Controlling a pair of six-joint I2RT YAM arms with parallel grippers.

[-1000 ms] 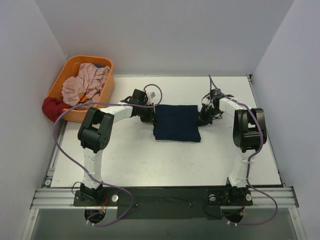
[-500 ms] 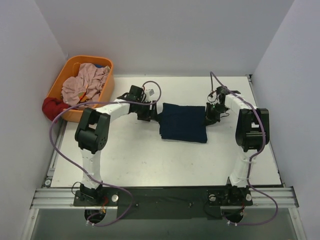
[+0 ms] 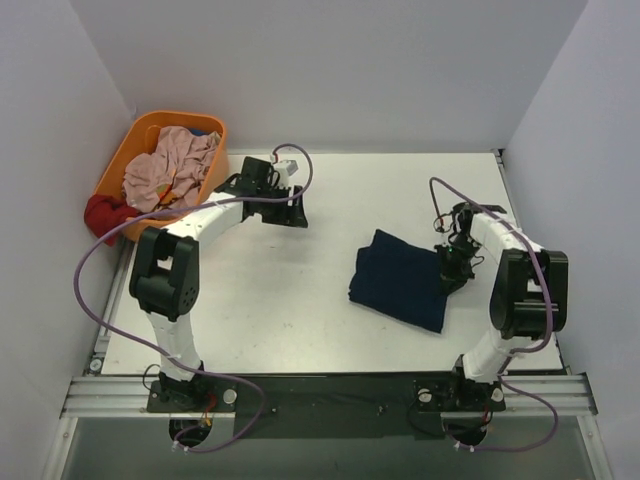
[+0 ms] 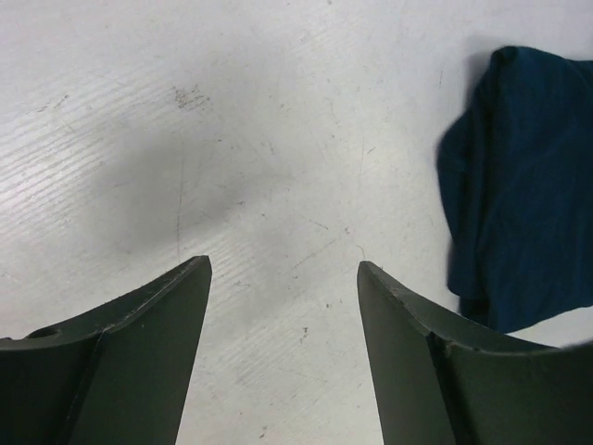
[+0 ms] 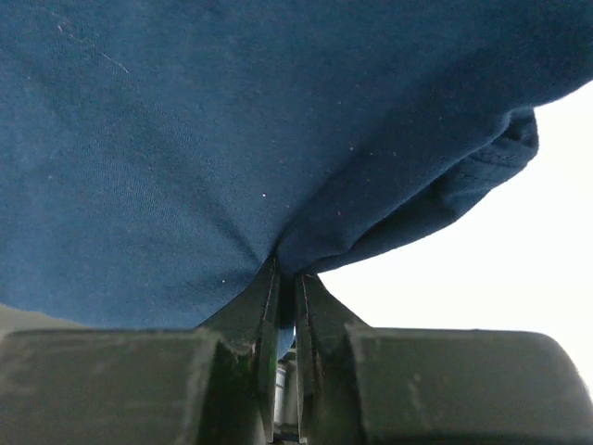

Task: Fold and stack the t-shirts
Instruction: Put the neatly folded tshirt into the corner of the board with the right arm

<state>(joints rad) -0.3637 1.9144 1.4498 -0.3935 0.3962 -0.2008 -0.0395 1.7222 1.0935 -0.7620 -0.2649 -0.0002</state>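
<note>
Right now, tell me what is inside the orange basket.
Crumpled dusty pink cloth fills most of the orange basket, heaped above the rim. A red cloth hangs out over its near corner. Whatever lies beneath the pink heap is covered, so I cannot tell.

One navy t-shirt, one basket, two arms.

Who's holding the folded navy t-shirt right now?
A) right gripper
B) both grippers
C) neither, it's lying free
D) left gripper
A: in the right wrist view the right gripper is pinched shut on a fold of the navy t-shirt, while the left gripper stands open over the table, apart from the shirt.
</note>
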